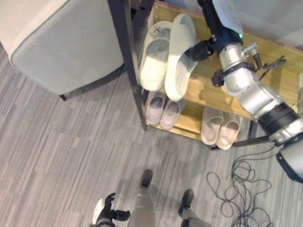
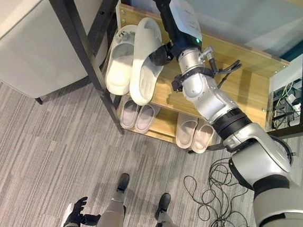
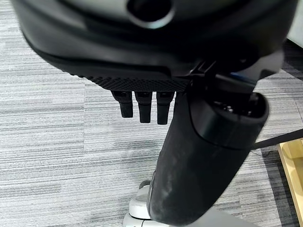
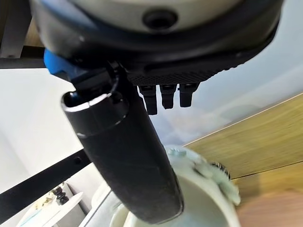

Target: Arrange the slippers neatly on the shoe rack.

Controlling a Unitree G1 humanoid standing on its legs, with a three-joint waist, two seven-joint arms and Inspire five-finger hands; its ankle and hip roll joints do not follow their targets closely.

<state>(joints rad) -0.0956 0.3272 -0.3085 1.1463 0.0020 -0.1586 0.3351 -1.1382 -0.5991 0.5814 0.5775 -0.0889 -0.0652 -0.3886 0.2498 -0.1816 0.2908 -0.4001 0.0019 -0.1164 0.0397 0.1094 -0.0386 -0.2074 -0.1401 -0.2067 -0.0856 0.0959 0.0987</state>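
Two cream slippers lie side by side on the wooden top shelf [image 1: 275, 76] of the shoe rack. The left slipper [image 1: 154, 57] lies flat. The right slipper [image 1: 181, 58] hangs over the shelf's front edge. My right hand [image 1: 206, 13] is just right of that slipper, open, fingers straight and pointing towards the back wall. Its thumb [image 1: 199, 51] rests against the slipper's side, and the right wrist view shows the thumb [image 4: 128, 161] over the slipper [image 4: 203, 198]. My left hand [image 1: 110, 215] hangs low over the carpet, open and holding nothing.
The lower shelf holds two pairs of pale slippers, one at the left [image 1: 162, 110] and one further right [image 1: 220, 127]. A black rack post [image 1: 128, 57] stands at the left end. A grey armchair [image 1: 55, 42] sits left of the rack. A dark frame [image 2: 302, 79] stands at the right.
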